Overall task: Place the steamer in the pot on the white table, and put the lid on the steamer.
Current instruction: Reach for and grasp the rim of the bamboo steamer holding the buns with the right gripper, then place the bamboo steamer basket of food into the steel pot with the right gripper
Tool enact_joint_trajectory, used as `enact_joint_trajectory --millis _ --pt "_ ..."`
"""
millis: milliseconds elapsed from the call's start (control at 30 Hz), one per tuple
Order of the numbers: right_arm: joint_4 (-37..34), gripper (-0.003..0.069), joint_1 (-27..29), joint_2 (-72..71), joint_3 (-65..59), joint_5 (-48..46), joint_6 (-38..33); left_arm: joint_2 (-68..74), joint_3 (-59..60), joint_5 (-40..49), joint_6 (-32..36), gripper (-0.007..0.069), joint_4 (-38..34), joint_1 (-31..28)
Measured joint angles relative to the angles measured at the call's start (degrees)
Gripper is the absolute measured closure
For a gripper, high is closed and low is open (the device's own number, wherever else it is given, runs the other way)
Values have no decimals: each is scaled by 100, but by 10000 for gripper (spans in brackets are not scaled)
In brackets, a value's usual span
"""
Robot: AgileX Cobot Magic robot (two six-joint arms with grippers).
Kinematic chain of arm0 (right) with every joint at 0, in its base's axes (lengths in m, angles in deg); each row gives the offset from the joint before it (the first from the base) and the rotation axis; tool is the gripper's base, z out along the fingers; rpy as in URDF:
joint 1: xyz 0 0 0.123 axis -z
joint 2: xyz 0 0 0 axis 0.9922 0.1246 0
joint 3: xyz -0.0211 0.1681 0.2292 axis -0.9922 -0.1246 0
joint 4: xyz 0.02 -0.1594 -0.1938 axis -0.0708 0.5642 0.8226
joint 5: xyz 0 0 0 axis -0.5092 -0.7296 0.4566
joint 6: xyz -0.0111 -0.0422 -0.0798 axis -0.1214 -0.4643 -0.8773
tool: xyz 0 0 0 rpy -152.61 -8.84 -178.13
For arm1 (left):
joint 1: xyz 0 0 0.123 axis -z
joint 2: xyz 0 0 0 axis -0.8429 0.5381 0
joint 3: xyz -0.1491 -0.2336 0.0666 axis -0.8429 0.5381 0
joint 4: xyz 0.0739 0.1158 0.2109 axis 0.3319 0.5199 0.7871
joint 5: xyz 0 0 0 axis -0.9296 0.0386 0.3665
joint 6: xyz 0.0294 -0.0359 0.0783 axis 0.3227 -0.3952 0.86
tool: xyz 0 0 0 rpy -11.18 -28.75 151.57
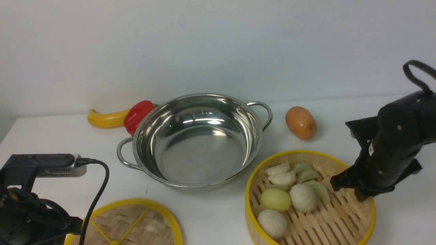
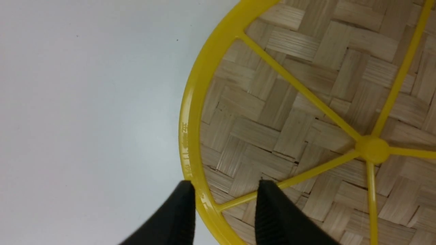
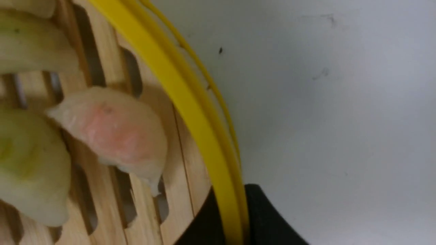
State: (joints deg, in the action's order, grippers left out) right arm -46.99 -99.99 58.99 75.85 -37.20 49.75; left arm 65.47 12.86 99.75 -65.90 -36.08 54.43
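Observation:
The shiny steel pot (image 1: 197,139) stands empty in the middle of the white table (image 1: 218,211). To its front right sits the steamer (image 1: 344,221), a yellow-rimmed slatted basket holding buns and dumplings (image 1: 302,197). My right gripper (image 3: 231,195) is shut on the steamer's right rim (image 3: 190,112), one finger inside the wall and one outside. The flat woven lid (image 1: 136,224) lies at the front left. My left gripper (image 2: 226,185) is open, its fingers (image 2: 272,207) hovering above the lid's yellow rim (image 2: 190,112).
A yellow banana (image 1: 104,119) and a red pepper (image 1: 138,115) lie just behind the pot's left side. A brown potato (image 1: 300,122) rests behind the steamer. A pale wall closes off the table's back edge.

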Motion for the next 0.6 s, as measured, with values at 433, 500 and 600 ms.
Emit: enact_joint_trajectory --millis 433,500,600 --pt "-362 610 -103 -859 1445 -2056 -865 0 0 0 0 384 0 0" --pt "-642 610 -292 -549 2248 -2118 -943 0 0 0 0 384 0 0" --pt "-675 610 -581 233 3737 -2155 -1003 0 0 0 0 384 -37 0"
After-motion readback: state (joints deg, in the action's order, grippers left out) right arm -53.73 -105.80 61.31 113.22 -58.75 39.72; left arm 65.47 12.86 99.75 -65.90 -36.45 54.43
